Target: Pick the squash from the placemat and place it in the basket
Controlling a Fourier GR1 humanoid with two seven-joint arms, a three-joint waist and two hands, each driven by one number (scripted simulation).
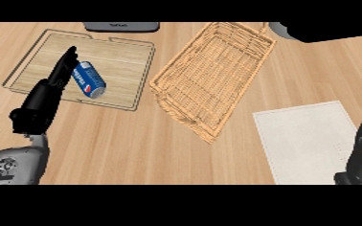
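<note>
Wicker in a pale honey tone makes up the basket (pixel 212 76), which lies slantwise across the middle of the wooden table (pixel 141 143); its woven floor shows bare, with nothing inside it. To its left sits a shallow wooden tray (pixel 124 52) with a raised rim, and within it a blue can (pixel 89 79) lies on its side just right of the tray's middle. The left hand (pixel 56 84) stretches over that tray, its fingers (pixel 68 60) held straight and together, pointing away from the robot just beside the can and closed on nothing. At the lower right lies a light grey placemat (pixel 304 139), its surface bare; the squash shows nowhere in the head view, neither on the mat nor in the basket. Only a dark sliver of the right hand (pixel 354 160) appears at the right edge over the mat's corner, and whether it is open or closed cannot be told. Dark grey objects sit at the top edge.
</note>
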